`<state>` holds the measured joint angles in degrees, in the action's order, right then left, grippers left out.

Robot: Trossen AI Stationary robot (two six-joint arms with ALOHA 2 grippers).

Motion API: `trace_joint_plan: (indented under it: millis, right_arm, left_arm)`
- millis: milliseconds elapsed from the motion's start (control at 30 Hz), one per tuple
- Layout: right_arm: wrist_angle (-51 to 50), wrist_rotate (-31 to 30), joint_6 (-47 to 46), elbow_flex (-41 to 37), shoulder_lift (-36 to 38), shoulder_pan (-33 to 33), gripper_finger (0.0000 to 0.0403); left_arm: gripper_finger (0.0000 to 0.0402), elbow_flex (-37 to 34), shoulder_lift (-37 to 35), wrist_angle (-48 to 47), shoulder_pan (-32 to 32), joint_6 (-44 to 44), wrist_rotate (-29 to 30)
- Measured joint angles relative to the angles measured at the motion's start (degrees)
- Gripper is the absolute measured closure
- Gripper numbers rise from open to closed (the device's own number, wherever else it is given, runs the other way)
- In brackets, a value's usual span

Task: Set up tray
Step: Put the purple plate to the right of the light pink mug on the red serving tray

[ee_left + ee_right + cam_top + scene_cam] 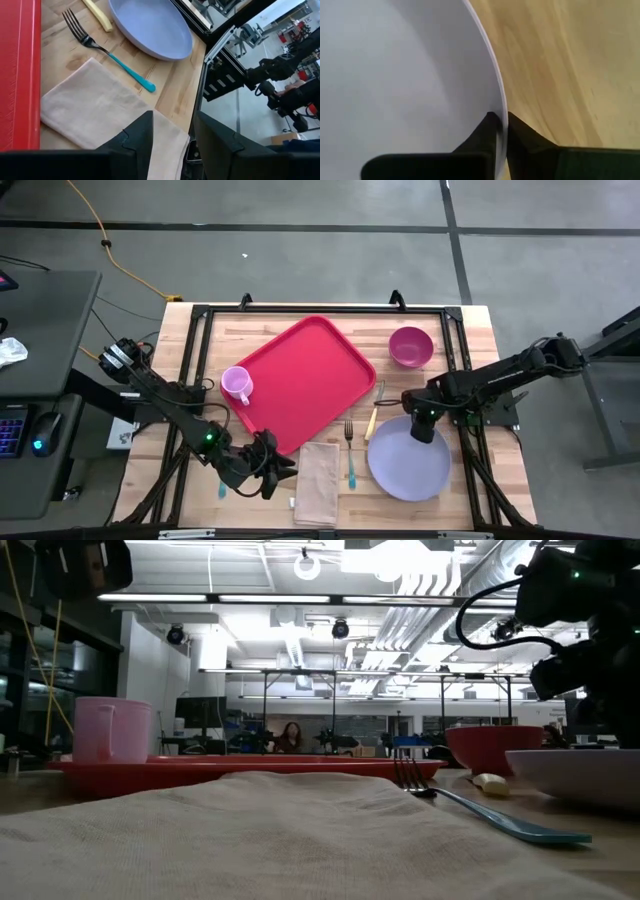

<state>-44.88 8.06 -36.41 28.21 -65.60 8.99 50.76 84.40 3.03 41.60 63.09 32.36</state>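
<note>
Currently I see the right gripper point(501, 131) pinching the rim of the plate point(410, 465) near the bench's front right. My left gripper point(170, 137) hangs open over the napkin point(318, 484) at the front edge. The tray point(305, 380) lies mid-bench, a cup point(237, 384) on its left corner.

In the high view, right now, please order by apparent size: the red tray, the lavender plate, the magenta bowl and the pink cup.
1. red tray, clearly the largest.
2. lavender plate, its rim pinched by the right gripper.
3. magenta bowl.
4. pink cup, standing on the tray, the smallest.
</note>
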Motion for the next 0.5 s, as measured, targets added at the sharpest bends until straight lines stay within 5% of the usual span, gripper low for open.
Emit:
trace_joint_plan:
  millis: [500]
  right_arm:
    - [-4.2, 9.0, -2.3, 3.4, 0.0, 0.0, 0.0402]
  left_arm:
    - [0.0229, 0.0, 0.0, -0.2, 0.0, 0.1, 0.0]
